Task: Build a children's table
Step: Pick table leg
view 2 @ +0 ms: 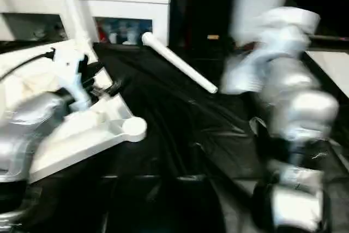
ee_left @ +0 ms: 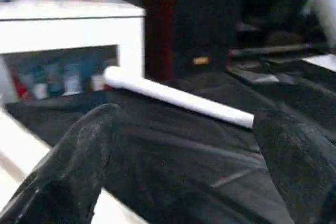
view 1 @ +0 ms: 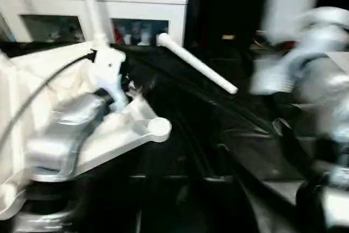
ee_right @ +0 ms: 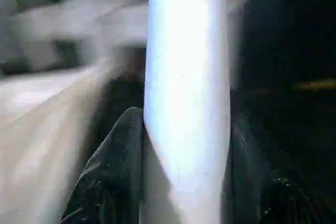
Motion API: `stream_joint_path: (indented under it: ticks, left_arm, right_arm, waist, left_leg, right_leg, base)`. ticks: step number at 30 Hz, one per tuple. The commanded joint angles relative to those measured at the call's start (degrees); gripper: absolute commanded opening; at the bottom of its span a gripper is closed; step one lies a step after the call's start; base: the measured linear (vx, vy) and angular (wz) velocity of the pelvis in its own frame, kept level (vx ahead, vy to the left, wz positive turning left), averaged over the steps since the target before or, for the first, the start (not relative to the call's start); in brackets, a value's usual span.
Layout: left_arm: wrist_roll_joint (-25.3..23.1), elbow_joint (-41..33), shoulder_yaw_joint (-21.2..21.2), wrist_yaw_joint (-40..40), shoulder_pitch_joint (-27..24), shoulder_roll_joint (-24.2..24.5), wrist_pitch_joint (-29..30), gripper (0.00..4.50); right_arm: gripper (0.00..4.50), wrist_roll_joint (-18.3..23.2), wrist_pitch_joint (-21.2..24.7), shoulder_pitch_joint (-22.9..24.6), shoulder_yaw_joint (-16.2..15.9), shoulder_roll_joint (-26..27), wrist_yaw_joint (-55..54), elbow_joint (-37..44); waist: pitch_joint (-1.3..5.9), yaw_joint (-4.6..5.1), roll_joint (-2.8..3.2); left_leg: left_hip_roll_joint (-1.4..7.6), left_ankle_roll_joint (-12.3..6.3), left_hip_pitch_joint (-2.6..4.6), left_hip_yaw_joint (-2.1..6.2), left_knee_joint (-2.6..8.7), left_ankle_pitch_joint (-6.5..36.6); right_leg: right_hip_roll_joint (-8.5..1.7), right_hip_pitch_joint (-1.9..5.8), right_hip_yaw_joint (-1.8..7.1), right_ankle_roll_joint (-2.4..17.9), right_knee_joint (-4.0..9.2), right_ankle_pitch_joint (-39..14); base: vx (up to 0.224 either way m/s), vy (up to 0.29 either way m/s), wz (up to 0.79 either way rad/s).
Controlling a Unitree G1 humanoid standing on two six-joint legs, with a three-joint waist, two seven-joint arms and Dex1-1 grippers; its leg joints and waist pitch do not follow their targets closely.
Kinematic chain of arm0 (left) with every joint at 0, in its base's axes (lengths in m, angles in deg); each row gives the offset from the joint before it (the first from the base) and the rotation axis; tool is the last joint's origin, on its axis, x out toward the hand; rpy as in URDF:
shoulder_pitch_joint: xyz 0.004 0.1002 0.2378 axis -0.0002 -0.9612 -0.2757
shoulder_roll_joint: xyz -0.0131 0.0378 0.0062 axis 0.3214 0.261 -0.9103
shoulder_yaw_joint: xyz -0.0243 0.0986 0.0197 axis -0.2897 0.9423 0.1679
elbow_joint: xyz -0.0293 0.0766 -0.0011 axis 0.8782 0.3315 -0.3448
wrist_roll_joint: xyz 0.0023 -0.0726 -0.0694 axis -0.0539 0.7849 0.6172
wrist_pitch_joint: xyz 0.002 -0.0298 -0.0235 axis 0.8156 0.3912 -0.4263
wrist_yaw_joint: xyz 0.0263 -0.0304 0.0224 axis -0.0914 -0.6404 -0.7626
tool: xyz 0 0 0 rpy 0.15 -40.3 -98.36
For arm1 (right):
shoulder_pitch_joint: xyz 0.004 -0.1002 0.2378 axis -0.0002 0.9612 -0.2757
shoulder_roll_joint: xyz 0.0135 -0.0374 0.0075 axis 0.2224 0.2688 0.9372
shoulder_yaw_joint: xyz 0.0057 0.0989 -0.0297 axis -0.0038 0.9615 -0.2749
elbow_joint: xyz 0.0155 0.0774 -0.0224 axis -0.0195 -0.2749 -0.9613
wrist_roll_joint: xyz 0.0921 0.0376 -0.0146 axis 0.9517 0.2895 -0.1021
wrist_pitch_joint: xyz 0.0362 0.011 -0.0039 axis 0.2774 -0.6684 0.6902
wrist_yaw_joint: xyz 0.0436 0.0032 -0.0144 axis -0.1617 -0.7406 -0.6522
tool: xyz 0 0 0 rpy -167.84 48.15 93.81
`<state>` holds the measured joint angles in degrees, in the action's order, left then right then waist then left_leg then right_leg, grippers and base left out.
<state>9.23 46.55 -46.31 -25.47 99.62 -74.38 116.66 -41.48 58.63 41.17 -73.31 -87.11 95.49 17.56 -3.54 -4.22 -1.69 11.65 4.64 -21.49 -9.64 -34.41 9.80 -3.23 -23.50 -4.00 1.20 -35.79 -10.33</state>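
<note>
The white tabletop (view 1: 128, 129) lies underside up on the black sheet (view 2: 180, 129) at the robot's left, one round corner socket (view 1: 159, 127) pointing toward the middle of the work area. That face-up underside is what makes the sockets reachable from above. One leg (view 1: 90, 9) already stands upright from the tabletop's far corner, just in front of the white cabinet with glass doors (view 1: 136, 4).

A second leg (ee_left: 178, 97) lies loose on the sheet beyond the tabletop, slanting away from the cabinet toward the robot's right, touching nothing else. The left hand (ee_left: 184, 166) has its two black fingers (ee_left: 79, 161) spread wide with nothing between them, and the wrist view looks straight over them at this lying leg. I judge that the hand is open to take the leg that the right hand holds.

The right hand (ee_right: 184, 177) is clamped on another white leg (ee_right: 186, 93): the tube runs up between its dark fingers (ee_right: 113, 171), which press against both sides. In the head views the right arm (view 2: 289, 96) is raised at the robot's right with a pale upright shape above it, probably that same leg, held clear of the sheet. Holding it upright suits lowering its end into a socket, likely the near corner one.
</note>
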Motion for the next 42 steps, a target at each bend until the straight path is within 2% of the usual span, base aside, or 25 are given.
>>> stream_joint_path:
  ticks: [1,2,3,4,5,6,8,9,10,12,14,15,16,18,20,22,25,26,32,35,37,38,39,42]
  left_arm:
    - [4.02,1.66,-2.94,0.41,2.97,-1.68,4.60,4.50]
    - [7.72,1.86,-3.79,3.05,3.95,-2.30,5.53,4.50]
    - [11.08,1.25,-4.51,5.53,4.35,-3.49,4.44,4.50]
    - [14.62,0.51,-5.42,7.20,4.64,-5.00,3.64,4.50]
    - [16.51,-0.23,-5.70,8.27,4.77,-5.96,2.78,4.50]
    - [17.42,-0.87,-5.46,8.83,4.86,-6.52,2.39,4.50]
    - [18.81,-1.37,-5.09,9.28,5.02,-6.78,4.39,4.50]
    - [19.75,-1.52,-5.02,9.19,5.20,-7.02,6.77,4.50]
    - [22.31,-1.12,-6.43,8.11,5.86,-8.49,10.56,4.50]
    - [26.61,0.55,-10.15,5.41,7.60,-11.33,14.83,4.50]
    - [28.37,1.74,-11.60,4.19,8.54,-12.19,15.89,4.50]
    - [28.37,1.74,-11.60,4.19,8.54,-12.19,15.89,4.50]
    - [28.37,1.74,-11.60,4.19,8.54,-12.19,15.89,4.50]
    - [29.90,4.13,-11.56,2.17,9.67,-11.94,15.95,4.50]
    - [29.18,4.22,-11.42,2.12,9.94,-11.87,16.06,4.50]
    - [29.86,4.22,-12.30,1.64,10.34,-12.58,16.69,4.50]
    - [32.01,4.67,-14.96,-0.45,11.52,-14.03,16.44,4.50]
    - [32.52,4.94,-15.27,-0.82,11.67,-14.05,16.55,4.50]
    - [33.61,5.72,-15.84,-0.92,11.97,-12.19,16.10,4.50]
    - [33.79,5.76,-17.10,-1.80,12.36,-12.62,16.51,4.16]
    - [32.98,7.15,-18.38,-5.95,13.12,-13.06,15.30,4.12]
    - [32.98,7.15,-18.38,-5.95,13.12,-13.06,15.30,4.03]
    - [32.16,7.99,-18.69,-7.72,13.48,-13.31,14.25,3.88]
    - [31.24,8.71,-18.36,-9.29,13.90,-13.63,12.90,3.73]
  right_arm:
    - [1.77,-2.25,-6.90,1.26,-1.71,0.22,0.37,0.71]
    - [1.77,-1.50,-7.76,2.39,-3.12,0.75,2.35,1.14]
    - [1.77,-0.29,-7.97,3.44,-3.85,1.28,4.79,1.67]
    - [1.77,0.73,-7.72,4.49,-4.80,1.51,7.24,2.48]
    - [1.77,1.69,-7.49,5.36,-5.46,1.67,9.17,3.41]
    - [1.77,2.58,-7.41,5.99,-5.68,1.88,10.60,4.25]
    - [1.77,4.00,-7.55,6.39,-5.37,2.47,11.64,5.22]
    - [1.77,4.98,-8.29,6.50,-4.95,2.95,12.07,5.58]
    - [1.77,5.73,-9.54,6.41,-4.49,3.39,12.32,5.65]
    - [1.77,5.95,-10.81,6.19,-4.30,3.43,12.50,5.42]
    - [1.77,6.16,-11.43,6.32,-4.26,3.46,13.05,5.62]
    - [1.77,6.16,-11.43,6.32,-4.26,3.46,13.05,5.62]
    - [1.77,6.16,-11.43,6.32,-4.26,3.46,13.05,5.62]
    - [1.77,6.98,-11.73,6.99,-4.27,3.06,15.33,7.48]
    - [1.77,7.37,-11.68,7.16,-4.49,2.77,15.73,7.99]
    - [1.77,7.38,-11.88,7.27,-4.85,2.47,15.87,8.09]
    - [1.77,8.64,-11.98,7.67,-5.44,2.49,17.15,8.71]
    - [1.77,8.84,-11.85,7.69,-5.50,2.44,17.51,8.83]
    - [1.77,9.64,-10.73,8.05,-5.80,2.06,19.59,9.32]
    - [1.77,9.68,-11.05,8.14,-6.29,1.53,19.95,9.31]
    - [1.77,6.95,-12.94,8.18,-7.78,1.14,19.41,9.02]
    - [1.77,6.95,-12.94,8.18,-7.78,1.14,19.41,9.02]
    - [1.77,1.35,-16.56,8.14,-10.63,0.21,18.21,7.87]
    - [1.77,-4.98,-20.53,7.98,-13.72,0.07,15.29,6.07]
  waist:
    - [4.77,-0.52,0.22]
    - [4.71,-0.95,0.32]
    - [4.72,-1.63,0.14]
    - [4.73,-1.91,-0.33]
    - [4.77,-2.32,-0.07]
    - [4.67,-2.43,-0.22]
    - [4.68,-2.62,-0.25]
    - [4.41,-2.42,-0.36]
    - [4.35,-2.38,-0.12]
    - [4.03,-2.26,-0.34]
    - [4.01,-2.37,-0.30]
    - [3.99,-2.26,-0.39]
    - [3.99,-2.26,-0.39]
    - [3.99,-2.07,-0.40]
    - [4.08,-2.07,-0.42]
    - [4.14,-2.09,-0.32]
    - [4.23,-2.14,-0.42]
    - [4.24,-2.15,-0.62]
    - [4.33,-2.30,-0.60]
    - [4.35,-2.31,-0.72]
    - [4.30,-2.31,-0.69]
    - [4.20,-2.33,-0.79]
    - [4.19,-2.36,-0.80]
    - [4.14,-2.22,-0.84]
  left_leg:
    - [0.92,-0.17,0.80,-0.17,3.05,5.41]
    - [0.94,0.22,1.08,-0.29,3.01,5.48]
    - [0.91,0.16,1.05,-0.34,3.10,5.61]
    - [0.99,-0.11,0.60,-0.31,3.18,4.95]
    - [1.09,-0.13,0.55,-0.17,3.17,4.44]
    - [1.27,-0.62,0.53,-0.14,3.25,4.63]
    - [1.29,-0.77,0.53,-0.15,3.25,5.07]
    - [1.17,-0.59,0.36,-0.10,3.45,6.39]
    - [1.14,-0.20,0.46,-0.19,3.40,7.07]
    - [0.94,0.85,0.53,-0.33,3.35,9.88]
    - [0.86,1.14,0.64,-0.24,3.31,10.44]
    - [0.82,1.09,0.46,-0.06,3.48,10.74]
    - [0.82,1.09,0.46,-0.06,3.48,10.74]
    - [0.67,1.20,0.41,0.01,3.48,11.44]
    - [0.82,1.06,0.45,0.11,3.53,11.04]
    - [0.92,1.09,0.46,0.16,3.56,10.87]
    - [0.96,0.95,0.33,0.14,3.49,10.21]
    - [0.91,0.82,0.24,0.08,3.42,10.03]
    - [1.03,0.37,0.26,0.08,3.45,8.40]
    - [1.02,0.48,0.25,0.06,3.44,8.17]
    - [1.04,0.69,0.28,0.04,3.43,8.43]
    - [0.93,0.82,0.24,0.02,3.45,8.71]
    - [0.95,1.25,0.13,0.04,3.45,8.96]
    - [0.87,1.81,0.16,0.06,3.47,9.23]
  right_leg:
    - [-3.44,2.84,2.76,7.86,3.87,-5.90]
    - [-3.53,2.65,2.85,8.54,3.72,-5.63]
    - [-3.60,2.81,2.85,9.42,3.62,-5.35]
    - [-3.72,3.25,2.89,10.23,3.35,-3.96]
    - [-3.86,3.37,2.84,10.44,3.12,-3.02]
    - [-3.76,3.23,2.80,10.64,3.07,-1.79]
    - [-3.93,3.31,2.82,10.27,3.04,-2.31]
    - [-4.02,3.40,2.82,9.26,3.41,-5.25]
    - [-4.02,3.29,2.89,8.78,3.51,-6.56]
    - [-4.12,3.15,2.93,7.18,4.37,-12.80]
    - [-4.07,3.02,2.85,6.46,4.66,-15.08]
    - [-3.89,3.07,2.71,4.80,4.92,-17.19]
    - [-3.89,3.07,2.71,4.80,4.92,-17.19]
    - [-3.78,3.01,2.58,2.57,5.38,-19.84]
    - [-3.74,2.92,2.59,1.89,5.37,-19.65]
    - [-3.79,2.88,2.58,2.09,5.27,-19.03]
    - [-3.88,3.01,2.56,3.77,4.97,-16.24]
    - [-3.84,3.04,2.57,3.98,4.95,-15.78]
    - [-3.82,3.09,2.65,4.93,4.48,-12.70]
    - [-3.90,3.21,2.65,5.43,4.41,-12.00]
    - [-3.87,3.20,2.69,5.41,4.44,-12.14]
    - [-3.87,3.23,2.68,5.02,4.63,-12.88]
    - [-3.99,3.20,2.69,4.35,4.78,-14.10]
    - [-4.00,3.13,2.67,3.33,5.00,-16.17]
  base:
    - [0.000,0.000,0.00]
    - [0.000,0.000,0.00]
    - [0.000,0.000,0.00]
    - [0.000,0.000,0.00]
    - [0.000,0.000,0.00]
    - [0.000,0.000,0.00]
    - [0.000,0.000,0.00]
    - [0.000,0.000,0.00]
    - [0.000,0.000,0.00]
    - [0.000,0.000,0.00]
    - [0.000,0.000,0.00]
    - [0.000,0.000,0.00]
    - [0.000,0.000,0.00]
    - [0.000,0.000,0.00]
    - [0.000,0.000,0.00]
    - [0.000,0.000,0.00]
    - [0.000,0.000,0.00]
    - [0.000,0.000,0.00]
    - [0.000,0.000,0.00]
    - [0.000,0.000,0.00]
    - [0.000,0.000,0.00]
    - [0.000,0.000,0.00]
    - [0.000,0.000,0.00]
    - [0.000,0.000,0.00]
